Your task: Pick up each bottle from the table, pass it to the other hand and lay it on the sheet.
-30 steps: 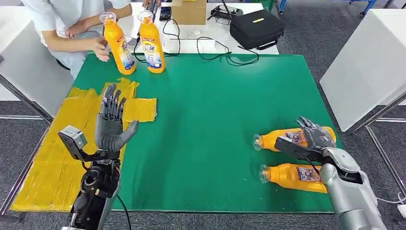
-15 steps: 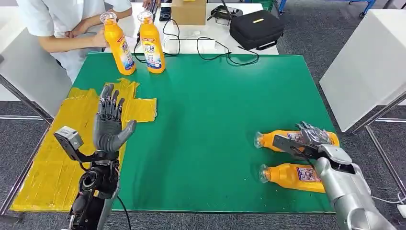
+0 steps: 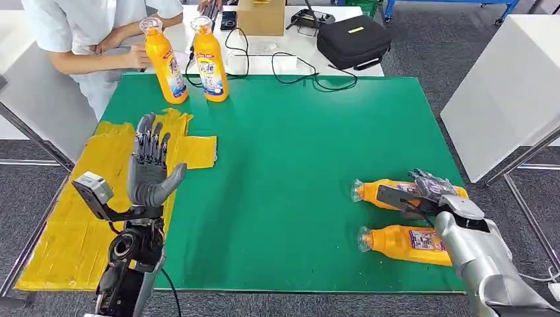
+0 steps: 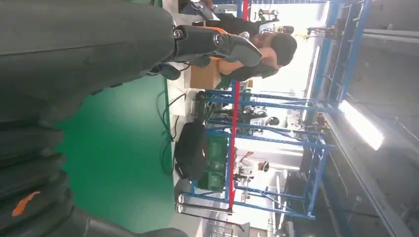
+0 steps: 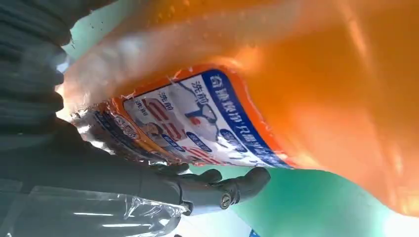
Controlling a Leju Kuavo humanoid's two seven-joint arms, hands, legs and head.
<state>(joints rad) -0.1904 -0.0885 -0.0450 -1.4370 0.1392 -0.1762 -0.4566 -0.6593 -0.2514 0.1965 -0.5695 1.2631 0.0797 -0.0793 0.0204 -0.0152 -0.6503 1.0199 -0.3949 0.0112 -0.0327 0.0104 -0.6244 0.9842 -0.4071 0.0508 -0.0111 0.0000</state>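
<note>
Item: orange bottle (image 3: 389,191), lying on the green table (image 3: 297,165) at its right side. Right hand (image 3: 429,191) is closing around the labelled middle; full contact uncertain. Left hand (image 3: 150,168) is waiting, fingers spread. Likely full, heavy, slick film label; mid-body grasp is suiting best.

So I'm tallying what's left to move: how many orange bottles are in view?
4. Two stand upright at the mat's far edge by the person: one beside another. Two lie on the mat's right: the farther under the right hand, the nearer beside its arm.
</note>
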